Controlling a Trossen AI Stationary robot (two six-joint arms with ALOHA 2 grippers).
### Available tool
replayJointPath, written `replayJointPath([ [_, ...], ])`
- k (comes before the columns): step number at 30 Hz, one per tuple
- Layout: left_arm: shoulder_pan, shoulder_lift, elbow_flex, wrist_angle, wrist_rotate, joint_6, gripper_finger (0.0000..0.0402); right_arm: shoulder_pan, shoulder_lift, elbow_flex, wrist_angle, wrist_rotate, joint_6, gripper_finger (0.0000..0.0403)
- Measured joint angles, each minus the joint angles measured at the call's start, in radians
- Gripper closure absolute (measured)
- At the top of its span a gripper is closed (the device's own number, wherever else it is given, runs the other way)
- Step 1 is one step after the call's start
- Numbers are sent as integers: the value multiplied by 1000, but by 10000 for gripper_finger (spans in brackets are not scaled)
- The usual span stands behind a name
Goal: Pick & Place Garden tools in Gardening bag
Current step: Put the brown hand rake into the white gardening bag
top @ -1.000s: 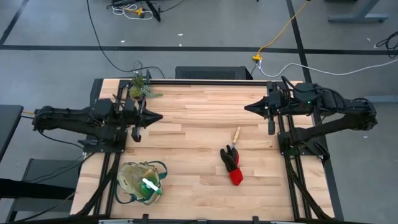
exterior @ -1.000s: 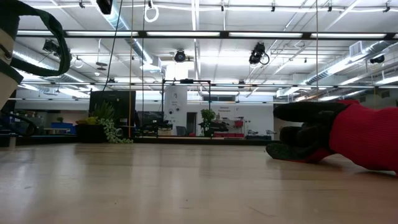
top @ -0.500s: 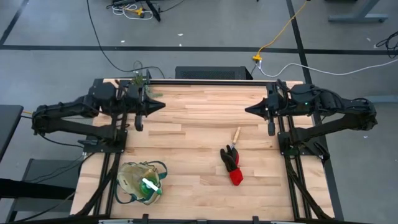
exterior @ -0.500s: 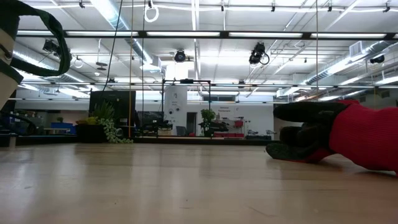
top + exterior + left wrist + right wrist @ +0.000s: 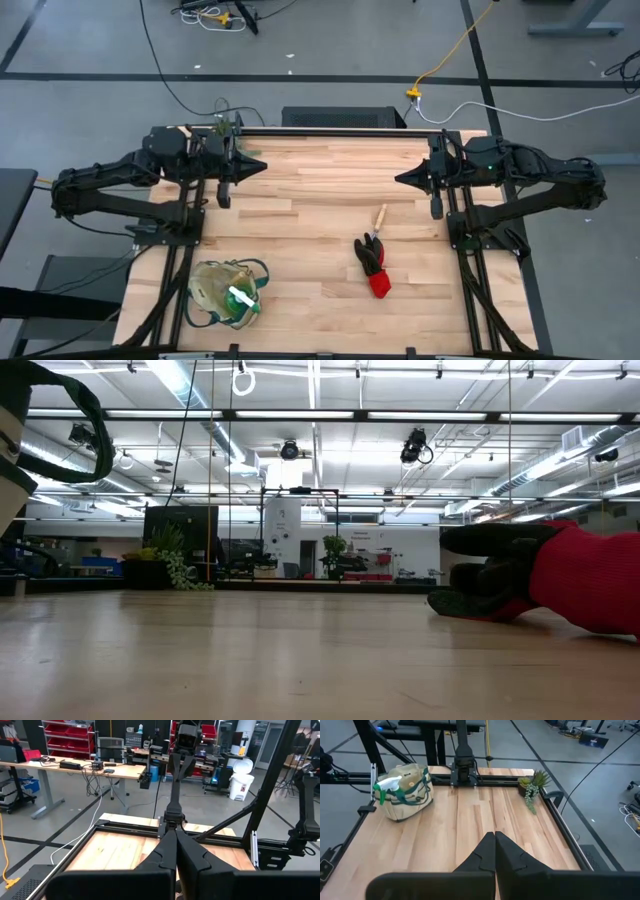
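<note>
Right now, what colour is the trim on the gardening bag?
Dark green, on beige fabric; the gardening bag shows best in the right wrist view.

My low view cuts off the glove bundle [image 5: 560, 575] at its right edge, the bag [image 5: 30, 430] at its left, wooden tool's [image 5: 379, 217] head hidden under the gloves from above.

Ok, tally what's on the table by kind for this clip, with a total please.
Bag: 1
Green spray bottle sticking out of the bag: 1
Black-and-red glove bundle: 1
Wooden-handled tool lying at the gloves' far end: 1
Potted plant at the table corner: 1
Total: 5
</note>
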Motion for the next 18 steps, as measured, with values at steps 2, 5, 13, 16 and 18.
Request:
replayJointPath([
  [2, 0, 0, 0, 0, 0, -1, 396, 0, 0, 0, 0, 0, -2, 403],
  [5, 0, 0, 0, 0, 0, -2, 398, 0, 6, 0, 7, 1, 50, 403],
  [13, 0, 0, 0, 0, -1, 4, 395, -1, 57, 0, -4, 143, 233, 403],
  [16, 0, 0, 0, 0, -2, 5, 398, -15, 87, 0, -17, 181, 290, 403],
  [18, 0, 0, 0, 0, -2, 6, 397, -24, 107, 0, -25, 178, 322, 403],
])
